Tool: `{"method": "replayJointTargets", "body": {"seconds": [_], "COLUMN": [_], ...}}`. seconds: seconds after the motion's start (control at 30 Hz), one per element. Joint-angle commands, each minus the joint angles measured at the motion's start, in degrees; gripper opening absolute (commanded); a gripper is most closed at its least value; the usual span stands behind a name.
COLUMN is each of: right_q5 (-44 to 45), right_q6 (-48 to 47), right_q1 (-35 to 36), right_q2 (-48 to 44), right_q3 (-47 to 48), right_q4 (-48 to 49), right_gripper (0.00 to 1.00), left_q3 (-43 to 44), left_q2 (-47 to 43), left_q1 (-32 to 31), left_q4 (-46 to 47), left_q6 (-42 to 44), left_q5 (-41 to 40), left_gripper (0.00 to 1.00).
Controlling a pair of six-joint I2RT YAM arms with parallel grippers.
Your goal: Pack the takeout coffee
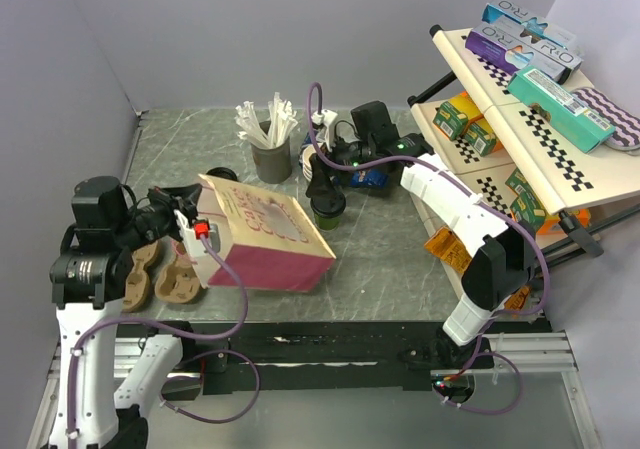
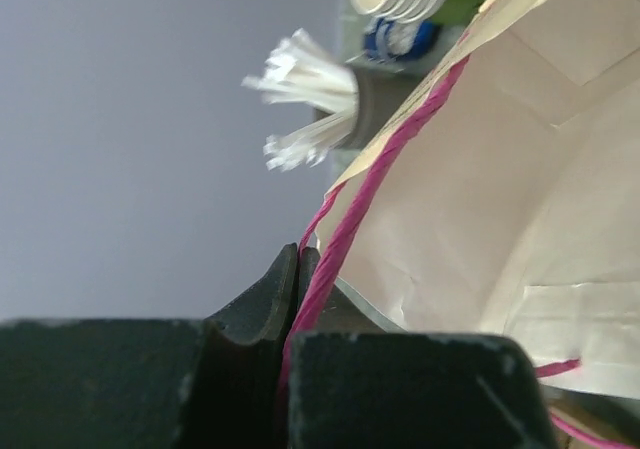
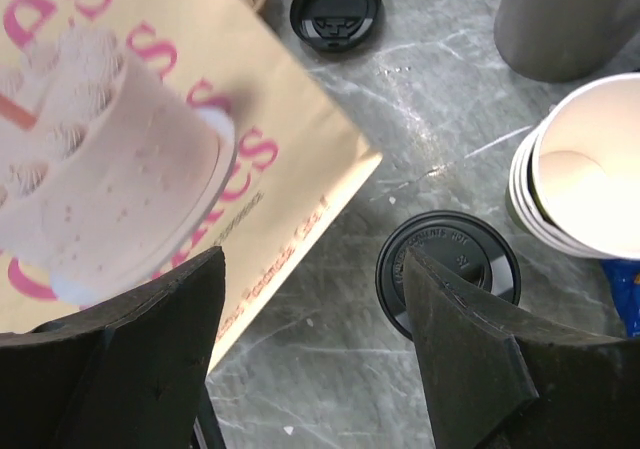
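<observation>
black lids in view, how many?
3. Two loose lids lie past the bag corner; the third caps the coffee beside the cup stack. The bag may hide more.

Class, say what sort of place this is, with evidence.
Probably a mock café counter: a black-lidded dark paper coffee cup, a pink-printed brown paper bag, a grey pot of white straws.
</observation>
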Motion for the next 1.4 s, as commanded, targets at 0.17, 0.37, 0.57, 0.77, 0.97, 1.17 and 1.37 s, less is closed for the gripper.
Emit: {"method": "replayJointTargets", "body": {"seconds": [0.17, 0.37, 0.57, 0.77, 0.97, 1.17, 1.37], "right_q5": [1.5, 1.2, 0.6, 0.8, -0.3, -1.7, -2.1], "right_q6": [-2.2, -2.7, -2.3, -2.3, -1.8, -0.1, 0.4], "right_q1": [-0.7, -1.7, -3.2, -3.8, -3.9, -3.9, -4.0], "right_q2": [-4.6, -5.4, -5.5, -6.2, -6.2, -4.8, -5.5], "right_q3": [0.6, 0.5, 0.9, -0.2, -0.8, 1.9, 7.1], "right_q4": [-1.6, -2.7, -2.9, -2.5, -1.8, -2.5, -6.9], "right_gripper": [0.78, 0.78, 0.78, 0.78, 0.78, 0.78, 0.79], "left_q3": [3.3, 1.2, -0.1, -0.4, 0.3, -0.9, 0.5], "left_q2": [5.7, 8.2, 12.1, 13.3, 13.6, 14.6, 17.7], "left_q1": [-4.1, -17.4, -31.6, -37.0, -37.6, -38.2, -38.3], "left_q4": [-8.4, -1.7, 5.2, 10.0, 11.9, 18.7, 23.1], "left_q6": [5.1, -4.4, -14.6, -18.5, -19.8, -27.2, -33.7], "left_q5": [9.1, 3.5, -5.4, -12.3, -16.5, -17.4, -20.3], "left_gripper": [0.01, 0.01, 0.01, 0.01, 0.12, 0.46, 0.62]}}
